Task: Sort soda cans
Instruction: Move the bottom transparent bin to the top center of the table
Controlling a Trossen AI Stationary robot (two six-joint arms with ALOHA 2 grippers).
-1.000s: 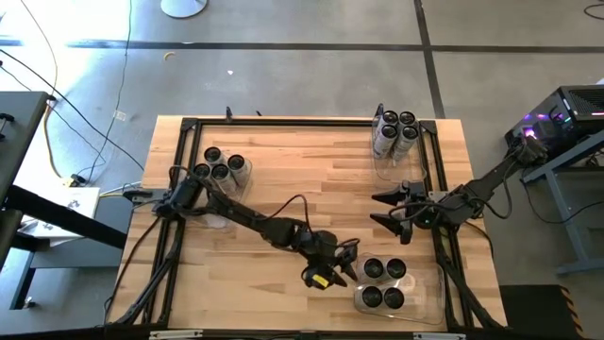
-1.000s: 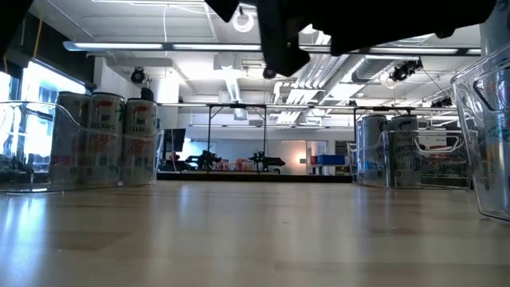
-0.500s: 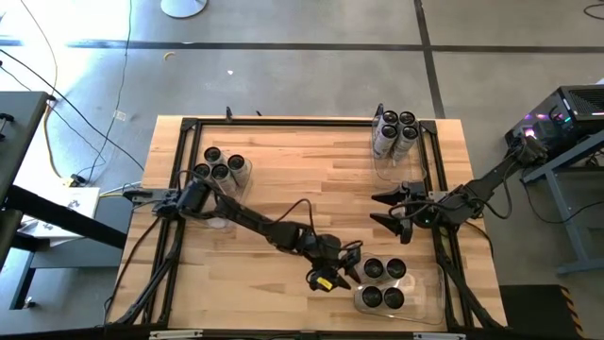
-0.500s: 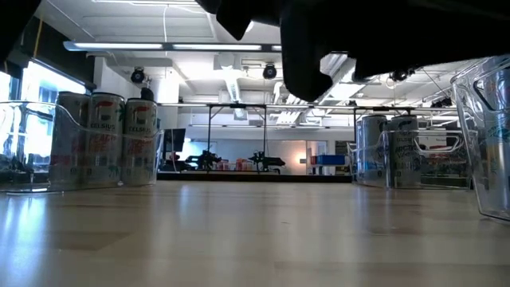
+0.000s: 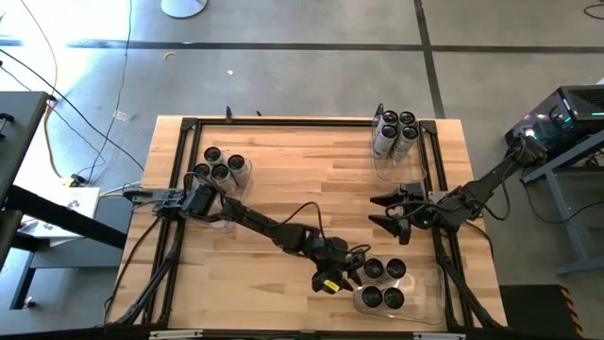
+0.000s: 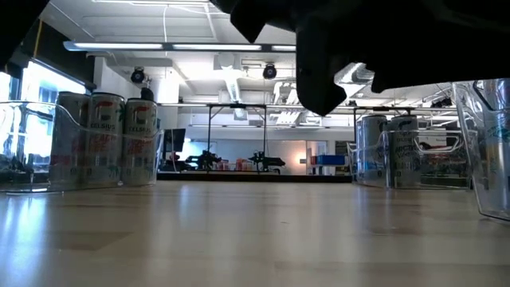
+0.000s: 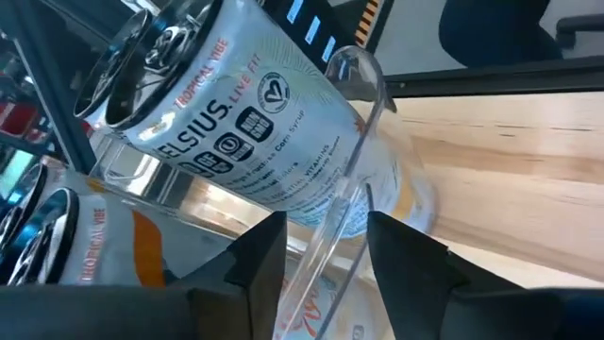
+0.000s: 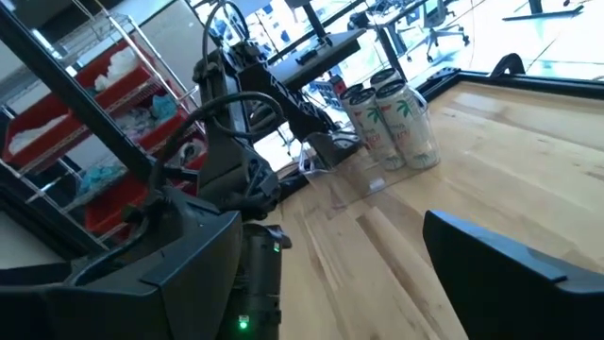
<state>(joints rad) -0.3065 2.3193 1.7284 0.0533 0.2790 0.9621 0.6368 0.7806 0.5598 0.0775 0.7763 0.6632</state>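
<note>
At the near-right corner of the bench [image 5: 283, 170], the left gripper [image 5: 342, 272] has its fingers [image 7: 255, 260] set astride the clear bin's wall [image 7: 354, 179], not yet pinching it. Inside stand four soda cans [image 5: 382, 283], upright, tops skyward. The right gripper [image 5: 387, 212] hovers spread wide near the right edge.

The soda cans [image 7: 255, 142] are white with dark lettering and an orange-and-blue print — their tops [image 5: 373, 270] dark and round. The bins [image 7: 363, 142] are clear plastic. The table [image 5: 302, 179] is pale striped wood, framed in black — the arms [image 5: 255, 219] black too.
</note>
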